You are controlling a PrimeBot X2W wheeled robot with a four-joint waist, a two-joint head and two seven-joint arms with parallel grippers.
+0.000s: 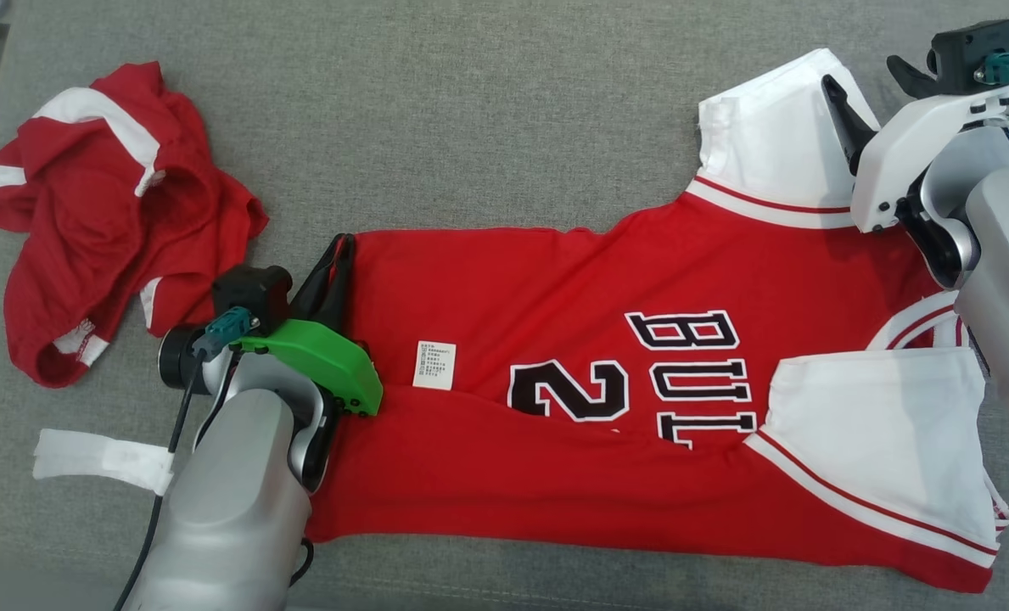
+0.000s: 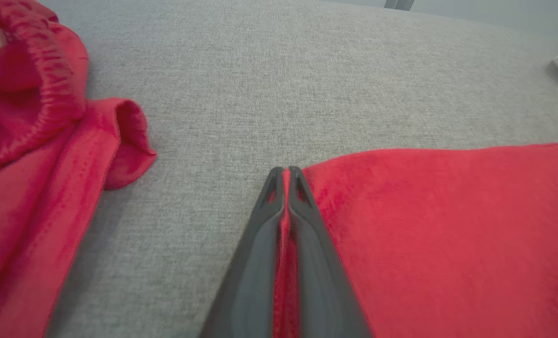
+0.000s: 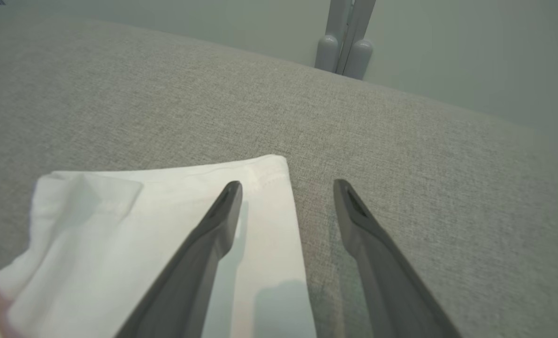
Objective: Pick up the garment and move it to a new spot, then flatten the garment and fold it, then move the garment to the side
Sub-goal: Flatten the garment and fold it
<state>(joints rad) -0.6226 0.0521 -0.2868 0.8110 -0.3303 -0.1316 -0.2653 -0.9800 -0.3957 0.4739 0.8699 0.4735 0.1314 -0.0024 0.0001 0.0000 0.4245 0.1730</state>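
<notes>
L gripper (image 2: 283, 171) clenched on hem corner of red jersey w/ white sleeves (image 1: 555, 280), spread across grey cloth counter (image 1: 470, 110), prob. to tug it flat; R gripper (image 3: 288, 185) released, straddling far sleeve (image 3: 119, 220) edge.

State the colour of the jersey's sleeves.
White, with a red stripe; the head view shows the sleeves of the jersey best.

A crumpled red garment (image 1: 114, 221) with white stripes lies on the left of the grey fabric worktop (image 1: 470, 110). Nearer, a strip of white tape (image 1: 101, 458) lies flat on it. Two pale grey rounded posts (image 3: 344, 51) stand beyond its far edge.
</notes>
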